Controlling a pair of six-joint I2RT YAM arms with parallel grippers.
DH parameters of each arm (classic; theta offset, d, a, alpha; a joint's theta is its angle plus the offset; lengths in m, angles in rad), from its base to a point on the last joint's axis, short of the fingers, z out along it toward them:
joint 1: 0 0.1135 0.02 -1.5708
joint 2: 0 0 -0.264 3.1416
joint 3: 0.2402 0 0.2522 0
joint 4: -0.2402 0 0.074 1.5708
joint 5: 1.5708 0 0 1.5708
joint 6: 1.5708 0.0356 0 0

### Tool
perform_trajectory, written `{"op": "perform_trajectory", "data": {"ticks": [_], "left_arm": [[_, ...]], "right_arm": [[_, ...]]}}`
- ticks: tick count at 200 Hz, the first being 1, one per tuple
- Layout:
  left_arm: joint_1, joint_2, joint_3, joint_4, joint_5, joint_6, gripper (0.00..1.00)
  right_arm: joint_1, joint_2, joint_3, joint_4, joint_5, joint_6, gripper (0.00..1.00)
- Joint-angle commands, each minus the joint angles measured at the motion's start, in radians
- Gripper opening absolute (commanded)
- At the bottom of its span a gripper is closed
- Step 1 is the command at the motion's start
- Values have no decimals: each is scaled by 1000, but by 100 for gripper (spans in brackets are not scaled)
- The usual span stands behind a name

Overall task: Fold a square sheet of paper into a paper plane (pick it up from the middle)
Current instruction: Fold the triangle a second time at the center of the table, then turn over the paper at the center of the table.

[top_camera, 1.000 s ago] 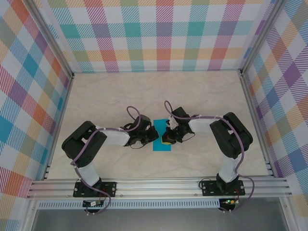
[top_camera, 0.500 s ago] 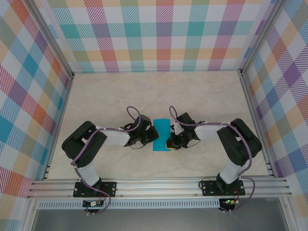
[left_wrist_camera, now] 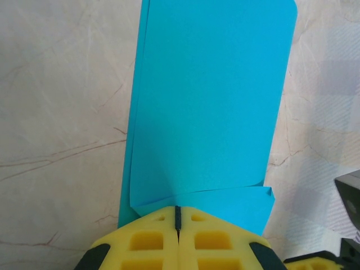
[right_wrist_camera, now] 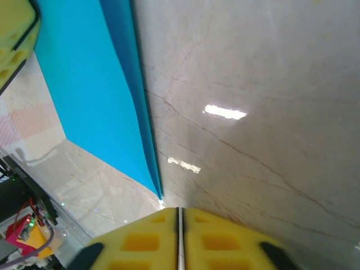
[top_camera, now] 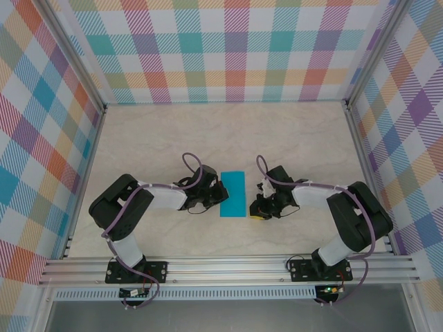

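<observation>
**Folded Blue Sheet Lies Between Two Grippers**

Top external view: a thin teal-blue sheet of paper [top_camera: 233, 194], folded into a narrow rectangle, lies flat on the pale marble-patterned tabletop [top_camera: 208, 131]. The left gripper [top_camera: 221, 196] meets the sheet's long edge on its own side. The right gripper [top_camera: 257, 209] sits on the sheet's opposite side, near its nearer corner, with a strip of bare table between its fingertips and the paper. Plaid walls [top_camera: 235, 48] in many colours enclose the table on three sides.

Left wrist view: the left gripper [left_wrist_camera: 178, 220] has its yellow foam pads pressed together, with only a thin dark seam between them. The sheet of paper [left_wrist_camera: 208, 101] stretches straight ahead of the fingertips, away from them. Its near edge reaches the tips and puckers slightly there, and a second layer peeks out along the left side. Whether the pads pinch the paper or merely rest on it cannot be told. Bare tabletop [left_wrist_camera: 62, 112] flanks the sheet on both sides.

Right wrist view: the right gripper [right_wrist_camera: 180, 218] is slightly open, its pads just apart, and holds nothing. The sheet of paper [right_wrist_camera: 84, 95] lies ahead and to the left of the fingertips. One corner ends just in front of them, and its two layers gape a little along the edge. Ahead and to the right of the fingers is bare, glossy tabletop [right_wrist_camera: 253, 112].
</observation>
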Motion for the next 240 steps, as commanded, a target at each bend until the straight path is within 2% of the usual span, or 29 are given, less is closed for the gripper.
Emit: {"op": "perform_trajectory", "data": {"ticks": [1, 27, 84, 116, 143, 225, 240], "left_arm": [[-8, 10, 14, -75, -15, 12, 0], [-9, -6, 23, -91, -17, 18, 0], [-9, -17, 16, -105, -27, 16, 0], [-7, -26, 5, -104, -32, 16, 0], [-8, -27, 3, -104, -33, 14, 0], [-8, -18, 10, -88, -27, 9, 0], [-8, -23, 9, -77, -23, 9, 0]], "right_arm": [[-7, -21, 57, -37, 60, 4, 20], [-10, 20, 114, -12, 45, 24, 29], [-10, 140, 197, 9, 25, 38, 32], [-10, 188, 196, 51, -21, 49, 31], [-10, 212, 192, 81, -64, 57, 26], [-10, 217, 188, 107, -85, 67, 26], [-10, 214, 188, 107, -85, 60, 22]]}}
